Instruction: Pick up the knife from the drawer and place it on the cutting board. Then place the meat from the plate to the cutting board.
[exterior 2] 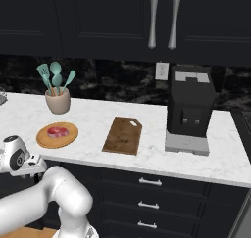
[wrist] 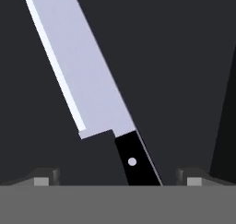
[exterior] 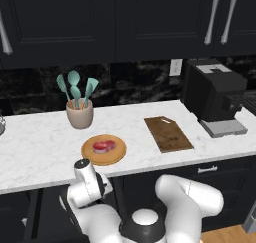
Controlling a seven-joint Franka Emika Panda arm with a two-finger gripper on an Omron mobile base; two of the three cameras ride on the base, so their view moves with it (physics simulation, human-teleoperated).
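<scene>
Knife (wrist: pixel 92 89) lies flat on the dark floor of the drawer (wrist: pixel 184 57), its broad silver blade running from the upper left of the hand view down to the black handle at bottom centre. The gripper (wrist: pixel 117 177) sits directly over the handle with its two fingertips (wrist: pixel 46 177) spread as wide as they go, one on either side of the handle and touching nothing.

In the left base view, the round plate (exterior: pixel 120 154) sits centre-left on the white counter (exterior: pixel 30 147) with the meat (exterior: pixel 104 146) on it. The cutting board (exterior: pixel 168 133) lies bare to its right, well apart. A cup of teal utensils (exterior: pixel 79 107) stands behind the plate, and a black coffee machine (exterior: pixel 212 94) is at the far right.
</scene>
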